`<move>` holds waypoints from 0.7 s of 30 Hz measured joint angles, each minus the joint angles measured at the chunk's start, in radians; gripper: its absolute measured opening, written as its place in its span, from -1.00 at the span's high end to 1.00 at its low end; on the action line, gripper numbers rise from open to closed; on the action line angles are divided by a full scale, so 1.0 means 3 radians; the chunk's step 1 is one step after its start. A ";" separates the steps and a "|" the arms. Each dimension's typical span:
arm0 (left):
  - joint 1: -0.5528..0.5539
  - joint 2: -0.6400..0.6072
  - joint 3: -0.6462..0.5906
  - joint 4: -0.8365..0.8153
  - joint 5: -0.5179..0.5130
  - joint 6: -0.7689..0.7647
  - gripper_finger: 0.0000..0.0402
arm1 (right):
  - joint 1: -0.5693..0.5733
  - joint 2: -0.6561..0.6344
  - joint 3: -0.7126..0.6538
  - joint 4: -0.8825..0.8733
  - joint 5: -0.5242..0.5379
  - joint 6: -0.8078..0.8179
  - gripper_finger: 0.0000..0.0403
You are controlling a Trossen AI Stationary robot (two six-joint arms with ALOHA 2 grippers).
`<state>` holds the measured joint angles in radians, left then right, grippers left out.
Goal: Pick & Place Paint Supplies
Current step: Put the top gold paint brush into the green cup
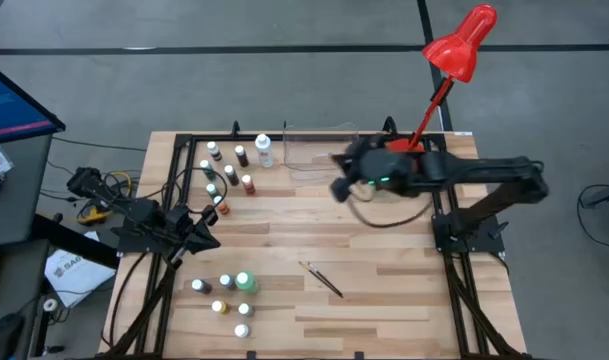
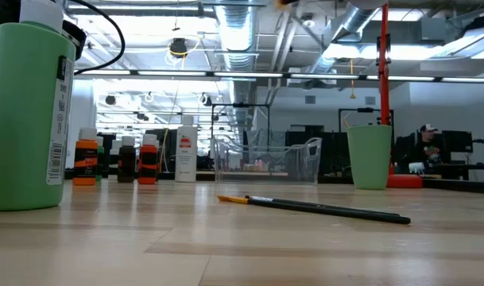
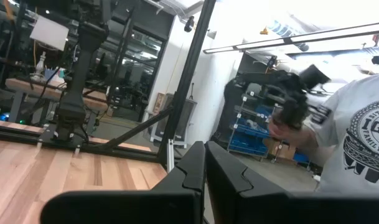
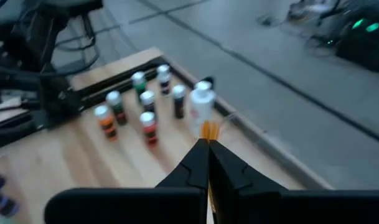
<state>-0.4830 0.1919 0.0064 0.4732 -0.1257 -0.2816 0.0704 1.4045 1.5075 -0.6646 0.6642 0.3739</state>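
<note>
Fingers of the left gripper (image 1: 206,238) are pressed fully together with nothing between them, the arm parked low at the table's left edge; in its own wrist view the two dark fingers (image 3: 223,177) meet in a tight seam, with a person in a white printed shirt (image 3: 357,143) beyond the table.

Behind that gripper, in the far-left part of the wooden table (image 1: 384,300), stands a cluster of tiny white-capped bottles (image 1: 229,172), brown, red, orange and green; just right of them is the taller white bottle (image 1: 264,150), upright by the far edge; the low view shows it (image 2: 186,152) beside the orange and brown ones (image 2: 118,159).

Nearer the front-left, a second group of small bottles (image 1: 224,300) surrounds the taller green bottle (image 1: 245,283), which looms at the low view's left edge (image 2: 27,115).

Two thin dark brushes lie flat side by side around the middle of the table, well apart from both groups.

Farther right, the clear plastic tray (image 1: 309,150) sits at the far edge; the right gripper (image 1: 340,187) hangs above the table just beside it, fingers closed; something thin and orange (image 4: 209,130) shows at their tips, and whether it is gripped I cannot tell; a green cup (image 2: 369,156) and red lamp (image 1: 462,45) stand at the far right.
</note>
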 joint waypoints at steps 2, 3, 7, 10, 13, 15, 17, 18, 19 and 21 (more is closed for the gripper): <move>0.0000 0.0000 0.0000 0.0000 0.0000 0.0000 0.99 | 0.0000 -0.0267 -0.0229 0.0071 0.0140 -0.0024 1.00; 0.0000 0.0000 0.0000 0.0000 -0.0001 0.0000 0.99 | 0.0000 -0.0409 -0.0370 0.0108 0.0212 -0.0029 1.00; 0.0001 -0.0001 0.0001 0.0000 -0.0001 0.0000 0.99 | 0.0003 -0.0971 -0.1008 0.0495 0.0443 -0.0104 1.00; 0.0001 -0.0001 0.0000 0.0000 0.0000 0.0000 0.99 | 0.0003 -0.1374 -0.1506 0.0923 0.0566 -0.0233 1.00; 0.0000 -0.0001 0.0000 -0.0001 0.0000 0.0000 0.99 | -0.0008 -0.1733 -0.1970 0.1283 0.0659 -0.0382 1.00; 0.0001 -0.0001 0.0001 0.0000 0.0000 0.0000 0.99 | -0.0033 -0.1936 -0.2270 0.1557 0.0670 -0.0499 1.00; 0.0001 -0.0001 0.0001 -0.0001 0.0000 0.0000 0.99 | -0.0067 -0.2119 -0.2562 0.1860 0.0670 -0.0628 1.00; 0.0001 -0.0001 0.0000 0.0000 0.0000 0.0000 0.99 | -0.0089 -0.2199 -0.2692 0.1996 0.0670 -0.0687 1.00; 0.0001 -0.0001 0.0000 -0.0001 -0.0001 0.0000 0.99 | -0.0117 -0.2283 -0.2828 0.2129 0.0670 -0.0758 1.00; 0.0001 -0.0001 0.0000 0.0000 -0.0001 0.0000 0.99 | -0.0173 -0.2426 -0.3061 0.2368 0.0669 -0.0890 1.00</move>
<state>-0.4828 0.1917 0.0066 0.4731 -0.1261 -0.2817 0.0183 0.6768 0.5892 0.0456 0.8650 0.1068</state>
